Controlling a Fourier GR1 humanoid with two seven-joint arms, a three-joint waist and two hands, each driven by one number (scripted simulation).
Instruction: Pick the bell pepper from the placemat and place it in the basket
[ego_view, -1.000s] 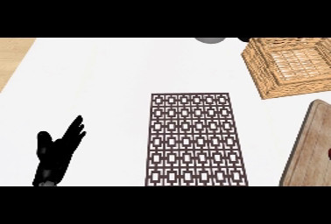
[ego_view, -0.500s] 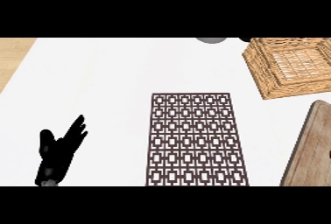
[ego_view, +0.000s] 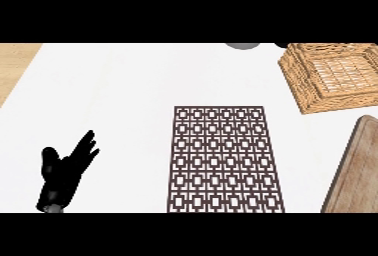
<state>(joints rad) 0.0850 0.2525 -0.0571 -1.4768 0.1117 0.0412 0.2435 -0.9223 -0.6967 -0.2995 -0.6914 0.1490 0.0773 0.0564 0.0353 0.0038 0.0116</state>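
A dark brown lattice placemat (ego_view: 225, 157) lies in the middle of the white counter, and no bell pepper shows on it or anywhere in the head view. The woven wicker basket (ego_view: 330, 75) stands at the upper right, and its inside looks bare. My left hand (ego_view: 65, 170) rests open at the lower left, fingers up, well left of the placemat. My right hand is out of the view.
A wooden cutting board (ego_view: 358, 170) runs along the right edge, close to the placemat. A grey round object (ego_view: 241, 45) peeks in at the top edge, left of the basket. Light wood (ego_view: 13, 65) borders the counter at the upper left.
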